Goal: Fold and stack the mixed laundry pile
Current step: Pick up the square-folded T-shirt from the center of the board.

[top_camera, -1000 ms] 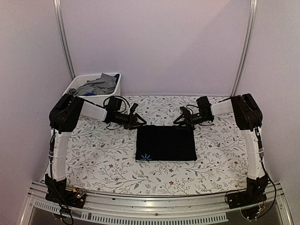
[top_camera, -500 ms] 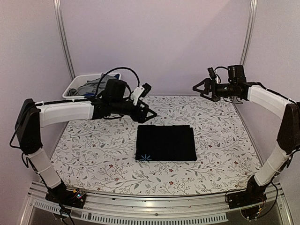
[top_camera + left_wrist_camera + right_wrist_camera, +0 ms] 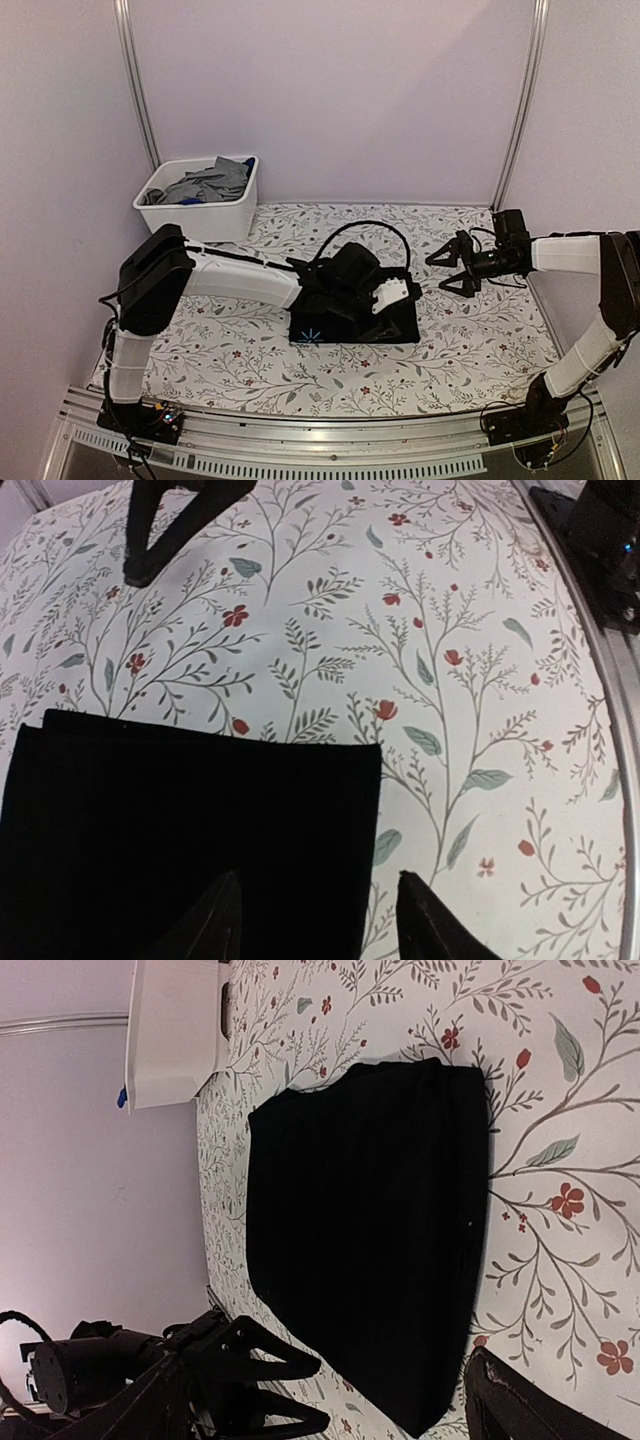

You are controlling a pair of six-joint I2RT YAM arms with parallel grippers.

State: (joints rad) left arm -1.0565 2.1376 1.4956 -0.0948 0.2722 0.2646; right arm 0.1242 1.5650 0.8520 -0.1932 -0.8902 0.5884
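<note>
Currently more garments (image 3: 205, 183) lie in the far-left bin (image 3: 240, 215), the nearer left hand (image 3: 318, 918), jaws half apart, hangs over the right edge of the folded black T-shirt (image 3: 180, 820) at mid-worktop (image 3: 480, 340), and the wide-open right hand (image 3: 452, 268) hovers just right of it.

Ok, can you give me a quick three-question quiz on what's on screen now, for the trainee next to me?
1. True or false: the black T-shirt lies folded flat on the table.
2. The grey garment is: A in the white bin; B on the table; C under the black T-shirt.
3. Which hangs over the black T-shirt's edge, the left tool or the right tool?
Key: 1 true; 2 A; 3 the left tool (the right tool stands open, off to the side).
</note>
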